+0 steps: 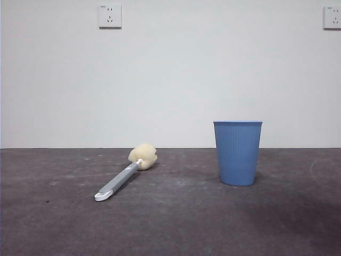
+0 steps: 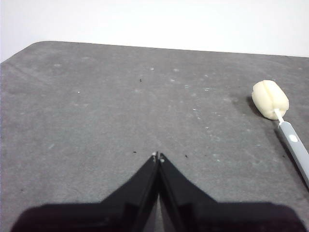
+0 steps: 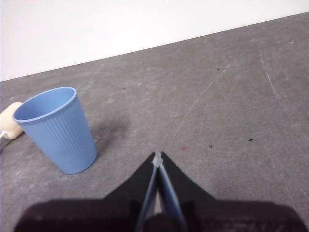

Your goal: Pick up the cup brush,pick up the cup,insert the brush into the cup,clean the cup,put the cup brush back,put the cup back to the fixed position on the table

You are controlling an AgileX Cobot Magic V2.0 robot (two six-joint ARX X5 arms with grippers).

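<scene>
Cup brush [image 1: 126, 176]: lies flat on the table [image 1: 176, 224], well to the side of the cup and apart from it. In the front view its cream-yellow sponge head points away toward the wall, and the grey handle runs back toward the camera, ending in a white looped tip. The left wrist view shows the sponge head and part of the handle [image 2: 277, 116] — off to one side of that gripper, not touching it.

Cup [image 1: 237, 152]: stands upright on the table, mouth open upward, blue with fine vertical ribs and a smooth rim band. In the right wrist view it [image 3: 59, 129] stands near the right gripper but clear of it; a bit of the sponge head shows just behind the cup's rim at the picture's edge.

Left gripper [image 2: 158, 157]: jaws pressed together, tips meeting, nothing between them. It hangs over bare table, well apart from the brush.

Right gripper [image 3: 157, 156]: jaws closed to a thin slit, holding nothing — it sits over bare table beside the cup.

Table: dark grey, matte, scuffed, with pale flecks and faint scratches.

Wall [image 1: 170, 74]: plain white behind the table, with two sockets high up, one [image 1: 110, 16] above the brush and one at the top corner.

Arms in the front view: neither one shows.
</scene>
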